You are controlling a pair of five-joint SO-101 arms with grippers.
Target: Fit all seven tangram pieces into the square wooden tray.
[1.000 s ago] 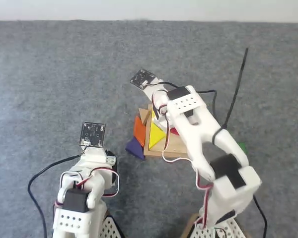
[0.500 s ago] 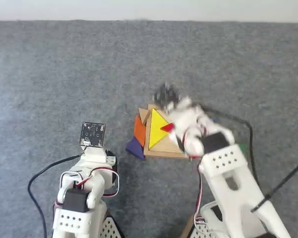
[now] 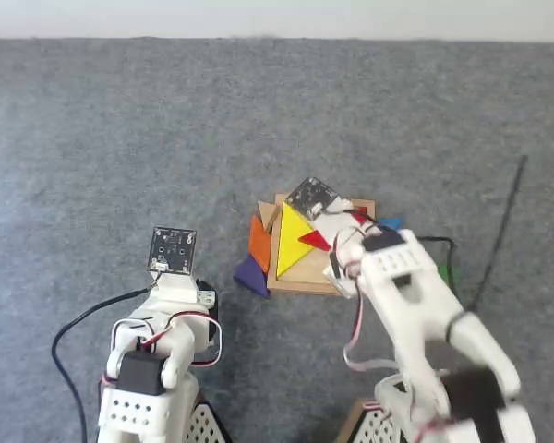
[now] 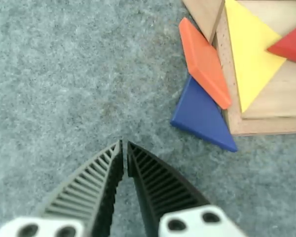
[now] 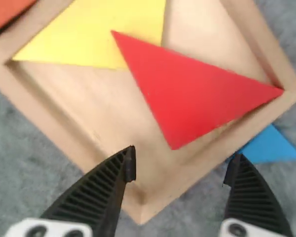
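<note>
The square wooden tray (image 5: 64, 133) holds a yellow triangle (image 5: 103, 34) and a red triangle (image 5: 187, 98) that lies slanted, one corner over the yellow one. My right gripper (image 5: 182, 165) hangs open above the tray's near corner with nothing between its fingers. In the high view the right arm (image 3: 397, 277) covers the right part of the tray (image 3: 300, 281). An orange parallelogram (image 4: 205, 69) leans on the tray's left rim, beside a dark blue triangle (image 4: 202, 116) and a wood-coloured triangle (image 4: 204, 15). My left gripper (image 4: 124, 145) is shut over bare carpet, short of the blue triangle.
A light blue piece (image 3: 391, 223) lies on the carpet off the tray's right side, and a small green piece (image 3: 446, 274) farther right by the arm. Grey carpet stretches wide to the left and behind the tray. The left arm (image 3: 162, 341) stands at the front left.
The right arm has drawn back from beyond the tray's far-left corner toward its base, now hanging over the tray's near right part. The left arm has not moved.
</note>
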